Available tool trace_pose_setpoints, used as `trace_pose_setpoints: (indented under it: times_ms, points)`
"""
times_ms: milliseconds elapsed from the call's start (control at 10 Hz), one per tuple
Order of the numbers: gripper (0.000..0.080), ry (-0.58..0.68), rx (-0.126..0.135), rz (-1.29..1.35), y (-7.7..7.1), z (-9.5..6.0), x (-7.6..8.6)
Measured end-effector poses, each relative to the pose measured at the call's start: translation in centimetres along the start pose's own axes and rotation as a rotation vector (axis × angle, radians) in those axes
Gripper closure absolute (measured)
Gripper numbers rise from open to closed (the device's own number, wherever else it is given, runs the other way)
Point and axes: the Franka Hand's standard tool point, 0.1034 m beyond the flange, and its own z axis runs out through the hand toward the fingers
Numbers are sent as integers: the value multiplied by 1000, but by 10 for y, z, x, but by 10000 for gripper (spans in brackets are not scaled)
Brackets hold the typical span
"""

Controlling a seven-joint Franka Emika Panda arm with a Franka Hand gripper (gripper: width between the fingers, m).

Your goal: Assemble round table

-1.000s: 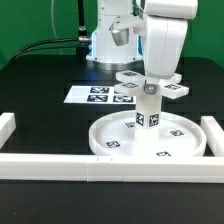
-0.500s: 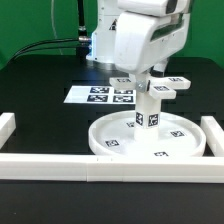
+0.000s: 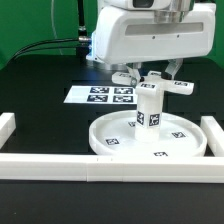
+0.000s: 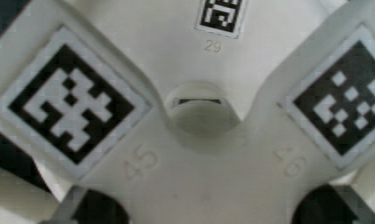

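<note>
The large rimmed round disc (image 3: 115, 140) lies flat on the table near the front rail. The short cylindrical leg (image 3: 148, 108) stands upright in its middle. The cross-shaped foot piece (image 3: 181, 86) sits on top of the leg, arms spread level. My gripper (image 3: 151, 74) comes down from above and is shut on the foot piece; the fingers show below the big white hand in the exterior view. In the wrist view the foot piece (image 4: 202, 120) fills the picture with its markers. The dark fingertips (image 4: 99, 207) press on either side of the cross's middle, gripper (image 4: 209, 205) closed round it.
The marker board (image 3: 103, 95) lies flat behind the disc, at the exterior view's left. White border rails run along the front (image 3: 70, 166), the left (image 3: 7, 127) and the right (image 3: 214, 135). The arm's base (image 3: 100, 45) stands at the back.
The hand has turned about the upright axis over the leg, and the foot piece's arms have swung round with it. The disc and leg stay put.
</note>
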Motion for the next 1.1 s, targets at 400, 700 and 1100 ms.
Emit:
trace_pose_setpoints:
  times_ms: [400, 700, 1100]
  points:
    - [354, 6, 36, 383, 2, 0, -1]
    - [354, -14, 108, 832, -2, 2, -3]
    - [354, -22, 121, 1135, -3, 2, -1]
